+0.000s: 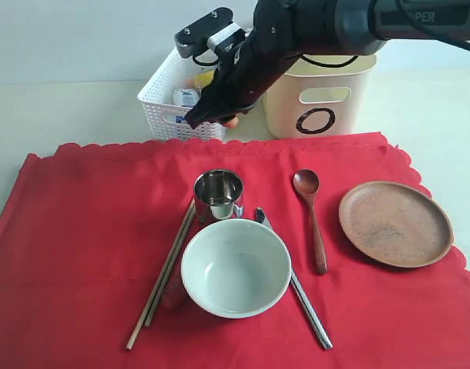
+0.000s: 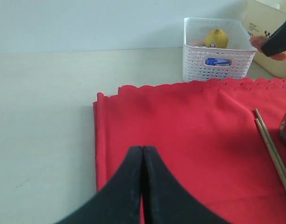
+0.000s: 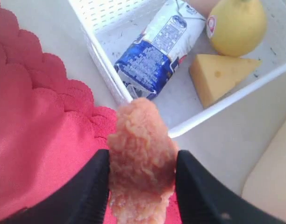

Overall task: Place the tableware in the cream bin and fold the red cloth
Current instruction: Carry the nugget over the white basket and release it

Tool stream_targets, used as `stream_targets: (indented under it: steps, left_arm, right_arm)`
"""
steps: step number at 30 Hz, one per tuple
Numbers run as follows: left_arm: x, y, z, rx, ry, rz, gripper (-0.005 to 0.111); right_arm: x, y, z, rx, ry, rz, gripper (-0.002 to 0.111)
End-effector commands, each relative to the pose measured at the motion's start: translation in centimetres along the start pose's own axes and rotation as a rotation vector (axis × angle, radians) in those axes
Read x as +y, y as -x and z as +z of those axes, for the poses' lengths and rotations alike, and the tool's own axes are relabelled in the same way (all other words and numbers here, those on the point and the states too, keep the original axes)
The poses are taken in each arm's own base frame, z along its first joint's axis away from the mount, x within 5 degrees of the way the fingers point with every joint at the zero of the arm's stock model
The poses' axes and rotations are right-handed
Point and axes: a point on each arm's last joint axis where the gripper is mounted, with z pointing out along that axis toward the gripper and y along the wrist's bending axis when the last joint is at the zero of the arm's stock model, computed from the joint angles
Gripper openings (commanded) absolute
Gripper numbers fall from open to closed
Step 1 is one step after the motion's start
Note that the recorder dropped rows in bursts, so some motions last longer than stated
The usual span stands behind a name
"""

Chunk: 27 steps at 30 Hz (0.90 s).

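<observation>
The red cloth (image 1: 81, 254) lies spread on the table. On it are a pale bowl (image 1: 235, 265), a steel cup (image 1: 218, 194), two chopsticks (image 1: 164, 270), a dark wooden spoon (image 1: 312, 219), a steel knife (image 1: 306, 298) and a brown wooden plate (image 1: 395, 223). The cream bin (image 1: 327, 100) stands behind the cloth. My right gripper (image 3: 142, 158) is shut on a lumpy orange-pink food piece (image 3: 140, 140), hanging over the cloth's back edge beside the white basket (image 3: 105, 70). My left gripper (image 2: 143, 148) is shut and empty above the cloth's left part (image 2: 194, 130).
The white lattice basket (image 1: 170, 100) left of the cream bin holds a milk carton (image 3: 157, 51), a lemon (image 3: 236, 23) and a cheese wedge (image 3: 222, 74). Bare pale table (image 2: 45, 116) lies left of the cloth.
</observation>
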Motion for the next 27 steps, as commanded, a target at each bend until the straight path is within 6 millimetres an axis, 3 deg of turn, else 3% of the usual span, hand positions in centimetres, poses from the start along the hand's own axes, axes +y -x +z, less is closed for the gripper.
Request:
stream_targets:
  steps: [1, 5, 9, 13, 16, 17, 21, 27]
  left_arm:
    - [0.0, 0.2, 0.0, -0.011, -0.003, -0.002, 0.0]
    - [0.0, 0.2, 0.0, -0.011, -0.003, -0.002, 0.0]
    - [0.0, 0.2, 0.0, -0.011, -0.003, -0.002, 0.0]
    - [0.0, 0.2, 0.0, -0.011, -0.003, -0.002, 0.0]
    - [0.0, 0.2, 0.0, -0.011, -0.003, -0.002, 0.0]
    - [0.0, 0.2, 0.0, -0.011, -0.003, -0.002, 0.0]
    - [0.0, 0.2, 0.0, -0.011, -0.003, -0.002, 0.0]
    - [0.0, 0.2, 0.0, -0.011, -0.003, -0.002, 0.0]
  right_arm:
    - [-0.2, 1.2, -1.1, -0.069, -0.014, 0.006, 0.0]
    - [-0.4, 3.0, -2.3, -0.139, -0.014, 0.028, 0.0]
    - [-0.1, 4.8, -2.8, -0.299, 0.023, 0.167, 0.0]
    - [0.6, 4.7, -0.8, -0.349, 0.007, 0.16, 0.001]
    - [0.4, 4.5, 0.4, -0.382, -0.022, 0.141, 0.016]
    - [0.3, 4.5, 0.6, -0.387, -0.025, 0.14, 0.025]
    - [0.3, 4.5, 0.7, -0.398, -0.03, 0.14, 0.04]
    - [0.3, 3.8, 2.4, -0.391, -0.037, 0.146, 0.058]
